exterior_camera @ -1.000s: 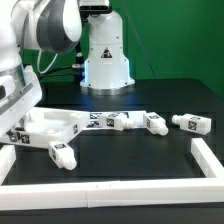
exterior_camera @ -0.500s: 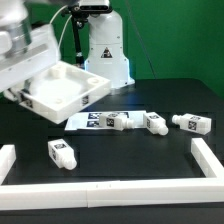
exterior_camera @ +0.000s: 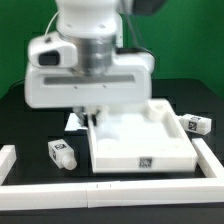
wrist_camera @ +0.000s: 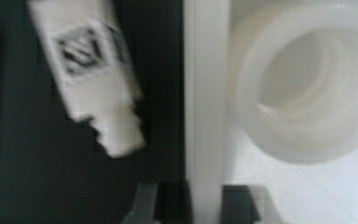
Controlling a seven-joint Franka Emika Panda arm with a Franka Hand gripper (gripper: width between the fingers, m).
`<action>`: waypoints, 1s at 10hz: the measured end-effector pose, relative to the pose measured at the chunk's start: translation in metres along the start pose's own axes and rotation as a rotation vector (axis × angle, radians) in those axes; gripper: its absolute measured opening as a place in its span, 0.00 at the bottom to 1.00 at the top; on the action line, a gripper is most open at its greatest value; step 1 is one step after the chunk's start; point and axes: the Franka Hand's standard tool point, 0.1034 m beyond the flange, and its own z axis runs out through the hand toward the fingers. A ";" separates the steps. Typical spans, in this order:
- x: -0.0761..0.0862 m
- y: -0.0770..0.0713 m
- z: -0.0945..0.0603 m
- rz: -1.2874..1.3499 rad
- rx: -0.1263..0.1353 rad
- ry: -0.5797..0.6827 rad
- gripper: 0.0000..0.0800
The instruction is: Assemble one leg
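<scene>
claw: gripper (wrist_camera: 202, 200) looks clamped on the panel (exterior_camera: 130, 145) rim
leg: leg (exterior_camera: 62, 153) lies near table (exterior_camera: 20, 125) front edge, exterior view's left, apart from panel
tip: I'd settle panel flat before letting go

no legible text, only patterned tags (exterior_camera: 146, 163) on leg (exterior_camera: 62, 154), panel (exterior_camera: 125, 145)

Arm (exterior_camera: 88, 15): rounded glossy white shells, with a black section at the top. Wrist ring (exterior_camera: 97, 52) is grey metal. Housing (exterior_camera: 85, 85) is boxy and white. Fingers (wrist_camera: 153, 205) are dark and blurred.
</scene>
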 end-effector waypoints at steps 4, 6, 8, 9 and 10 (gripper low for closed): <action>-0.005 0.001 0.004 0.042 0.012 -0.008 0.07; -0.007 -0.007 0.017 0.052 0.012 0.014 0.07; -0.006 -0.033 0.050 0.063 0.012 0.038 0.07; -0.003 -0.033 0.060 0.086 -0.001 0.044 0.07; -0.003 -0.032 0.063 0.086 -0.006 0.047 0.08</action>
